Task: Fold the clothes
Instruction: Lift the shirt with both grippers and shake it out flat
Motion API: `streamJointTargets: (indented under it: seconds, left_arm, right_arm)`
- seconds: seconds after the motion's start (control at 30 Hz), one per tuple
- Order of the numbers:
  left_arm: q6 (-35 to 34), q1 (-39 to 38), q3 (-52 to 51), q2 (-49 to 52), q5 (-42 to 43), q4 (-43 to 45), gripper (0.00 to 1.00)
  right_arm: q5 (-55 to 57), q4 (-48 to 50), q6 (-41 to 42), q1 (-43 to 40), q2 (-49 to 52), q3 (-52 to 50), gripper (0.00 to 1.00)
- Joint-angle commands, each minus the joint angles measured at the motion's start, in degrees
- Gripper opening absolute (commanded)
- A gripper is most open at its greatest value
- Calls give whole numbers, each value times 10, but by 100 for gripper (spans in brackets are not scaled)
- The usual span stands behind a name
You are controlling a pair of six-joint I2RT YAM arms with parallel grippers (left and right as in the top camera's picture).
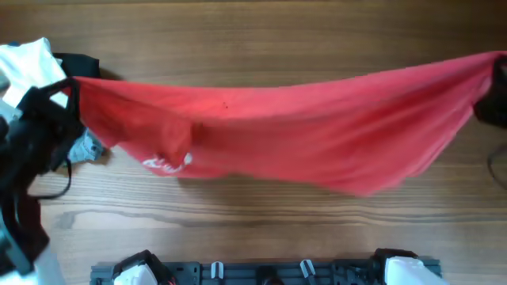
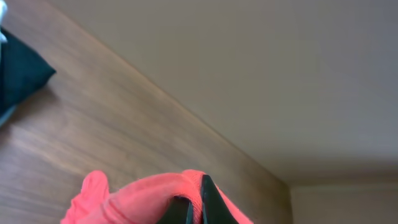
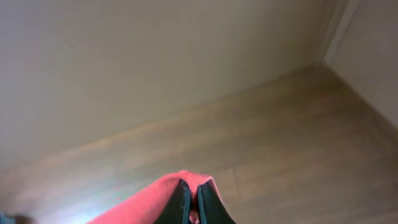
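Two hands hold the red garment (image 1: 285,134) stretched over the table (image 1: 238,32): left hand (image 2: 196,208) clamped on its nine o'clock corner, right hand (image 3: 191,204) clamped on its three o'clock corner, cloth sagging between.

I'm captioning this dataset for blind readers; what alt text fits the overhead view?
A red garment is stretched wide over a wooden table, sagging in the middle, with the left end effector and the right end effector each shut on one end. Near the table's left edge lies a pile of white and black clothes.
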Motion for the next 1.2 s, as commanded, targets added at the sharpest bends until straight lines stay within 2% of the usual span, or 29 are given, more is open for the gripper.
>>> streamJointTargets:
  seconds: [0.0, 0.1, 0.2, 0.27, 0.33, 0.43, 0.53, 0.6, 0.67, 0.73, 0.77, 0.83, 0.87, 1.0, 1.17]
  left_arm:
    - [-9, -43, 6, 80, 17, 14, 4]
    - [2, -95, 6, 159, 15, 88, 4]
    - [4, -145, 6, 256, 16, 250, 4]
    - [-36, -160, 11, 307, 24, 377, 4]
    - [-123, -160, 42, 341, 33, 500, 4]
    - [-174, -146, 143, 361, 37, 584, 4]
    - [-134, -118, 267, 362, 45, 518, 4]
    - [-97, -104, 319, 362, 70, 418, 4]
    - [-37, -105, 334, 360, 82, 268, 4]
    - [62, -115, 331, 365, 65, 81, 4]
    - [121, -123, 328, 375, 37, -30, 4]
    - [196, -140, 311, 401, -25, -180, 4]
    - [236, -158, 274, 429, -53, -254, 4]
    - [278, -183, 110, 469, -82, -284, 4]
    - [278, -178, -98, 467, -82, -256, 4]
  right_arm:
    - [-31, -7, -33, -5, 124, -11, 4]
    - [-63, 10, -65, -5, 228, -11, 4]
    - [-89, 67, -89, -5, 336, -11, 4]
    - [-89, 120, -53, -6, 385, -9, 4]
    - [-93, 157, 14, -13, 391, 16, 4]
    - [-115, 185, 34, -31, 379, 112, 4]
    - [-110, 171, 18, -54, 374, 248, 4]
    - [-108, 135, 14, -57, 374, 282, 4]
    - [-108, 83, -5, -57, 375, 284, 4]
    - [-90, 19, -30, -56, 383, 268, 4]
    - [-64, -24, -31, -56, 390, 253, 4]
    - [-32, -73, -40, -56, 404, 217, 4]
    - [-31, -98, -58, -56, 419, 167, 4]
    - [-60, -111, -110, -57, 428, -5, 5]
    - [-61, -113, -96, -65, 422, -174, 4]
